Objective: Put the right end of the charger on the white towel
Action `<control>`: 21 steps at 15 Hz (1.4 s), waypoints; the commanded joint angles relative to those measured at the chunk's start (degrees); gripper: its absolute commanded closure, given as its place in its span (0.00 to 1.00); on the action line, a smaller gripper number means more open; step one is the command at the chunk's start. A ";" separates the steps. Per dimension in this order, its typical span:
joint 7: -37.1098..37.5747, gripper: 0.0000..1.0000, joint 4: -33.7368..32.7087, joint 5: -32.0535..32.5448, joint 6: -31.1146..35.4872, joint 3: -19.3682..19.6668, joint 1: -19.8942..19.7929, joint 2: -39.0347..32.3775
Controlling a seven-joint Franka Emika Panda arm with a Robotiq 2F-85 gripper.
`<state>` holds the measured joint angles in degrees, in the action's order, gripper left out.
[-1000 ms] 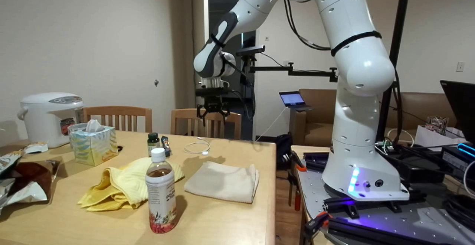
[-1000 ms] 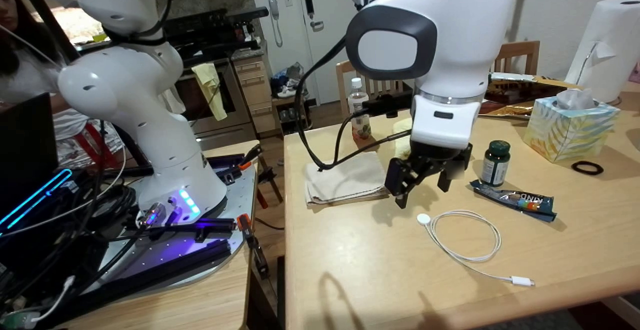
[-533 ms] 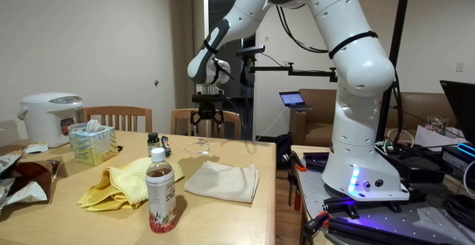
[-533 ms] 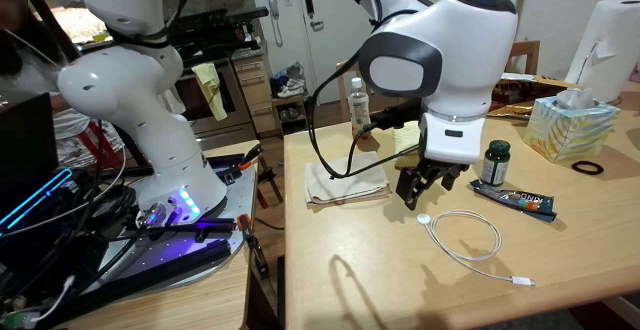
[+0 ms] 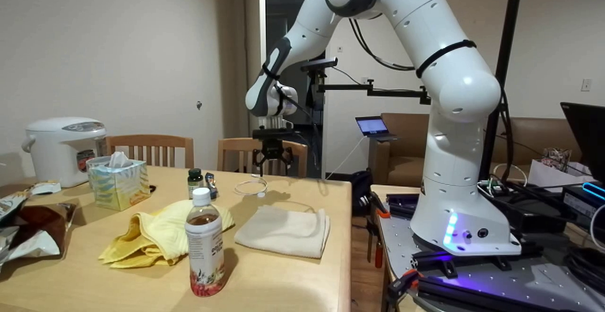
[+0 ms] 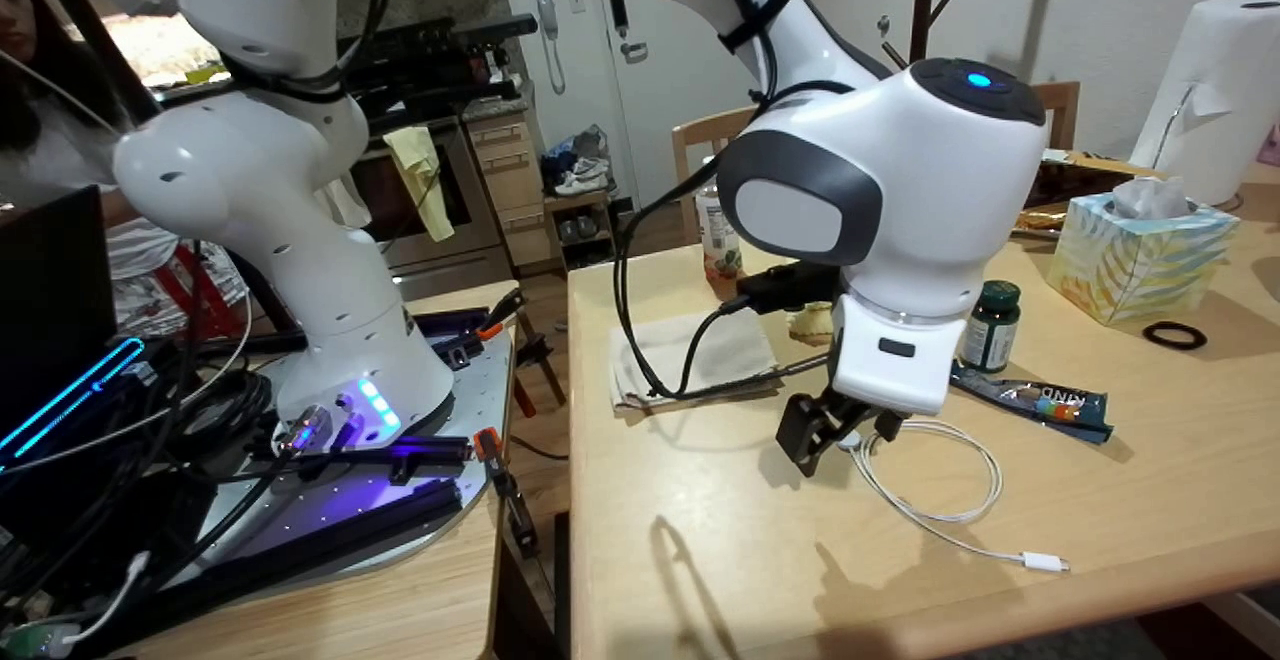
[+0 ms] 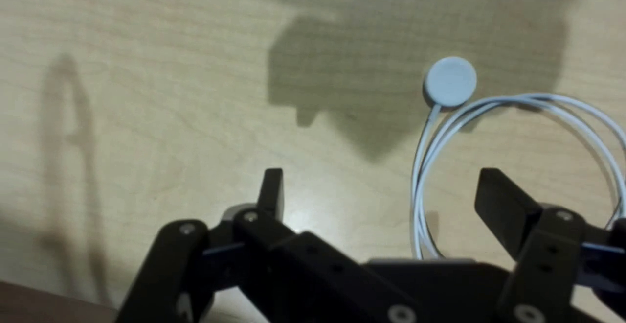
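Charger (image 7: 513, 99), coiled on the table (image 7: 171, 166). Left to right, wrist view: gripper (image 7: 381, 172), fingers (image 7: 270, 191) spread, gripping nothing; cable strands (image 7: 416, 200) running lengthwise between them; round end (image 7: 450, 82) beyond the fingertips, right of centre: probable direction of approach.

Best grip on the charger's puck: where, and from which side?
I'd come straight down and close the claw across the puck, rim to rim, clear of where the cord leaves it. The puck is a low disc lying flat on the table, so its edge seems the surest hold; the cord coils close by and could get caught.
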<state>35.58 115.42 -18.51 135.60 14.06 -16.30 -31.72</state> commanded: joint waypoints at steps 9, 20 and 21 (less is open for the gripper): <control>-4.14 0.00 -4.03 -3.20 2.67 0.27 -1.45 -1.83; -16.81 0.00 -14.29 -0.16 -0.45 -0.47 -4.10 -8.93; -18.69 0.00 -14.92 0.19 -0.64 -0.60 -4.45 -9.41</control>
<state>22.52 103.63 -19.87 137.05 14.51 -18.81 -39.50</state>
